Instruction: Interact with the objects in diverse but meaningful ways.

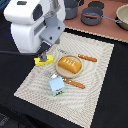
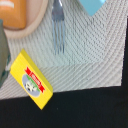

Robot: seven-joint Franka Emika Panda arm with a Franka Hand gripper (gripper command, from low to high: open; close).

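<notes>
A yellow flat packet (image 1: pixel 43 60) with red-green marks lies at the edge of the woven placemat (image 1: pixel 95 90) on the exterior view's left. It also shows in the wrist view (image 2: pixel 31 80), lying flat and not held. My gripper (image 1: pixel 45 54) hangs well above it; its fingers are too small and dark to read. An orange ridged bread loaf (image 1: pixel 69 64) sits on a beige plate (image 1: pixel 80 71), seen partly in the wrist view (image 2: pixel 12 14). A light-blue white-topped carton (image 1: pixel 56 85) stands near the mat's front. The sausage is out of view.
An orange-handled fork (image 1: pixel 74 83) lies by the carton, its tines in the wrist view (image 2: pixel 58 27). An orange-handled knife (image 1: pixel 87 58) lies beyond the plate. Grey pots (image 1: pixel 92 16) stand on the brown surface at the back. Black table surrounds the mat.
</notes>
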